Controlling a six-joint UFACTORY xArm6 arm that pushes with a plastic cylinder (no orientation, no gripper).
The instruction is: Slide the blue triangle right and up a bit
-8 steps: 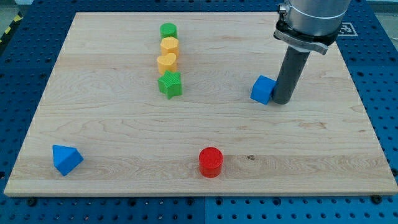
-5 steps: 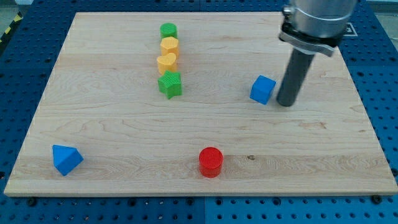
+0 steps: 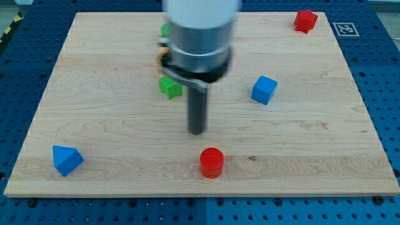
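Observation:
The blue triangle (image 3: 66,160) lies near the board's bottom left corner. My tip (image 3: 197,131) is on the board's middle, far to the right of the triangle and a little above it. It stands just above and left of the red cylinder (image 3: 212,162). The rod and arm are motion-blurred.
A blue cube (image 3: 264,90) sits right of centre. A green star (image 3: 170,87) shows partly behind the arm, with green (image 3: 164,29) and orange blocks above it mostly hidden. A red block (image 3: 305,20) sits at the top right. The wooden board (image 3: 112,125) ends at blue surroundings.
My tip has swung from beside the blue cube's right to the board's middle, down and left. The arm now hides most of the green and orange column and uncovers the red block at top right.

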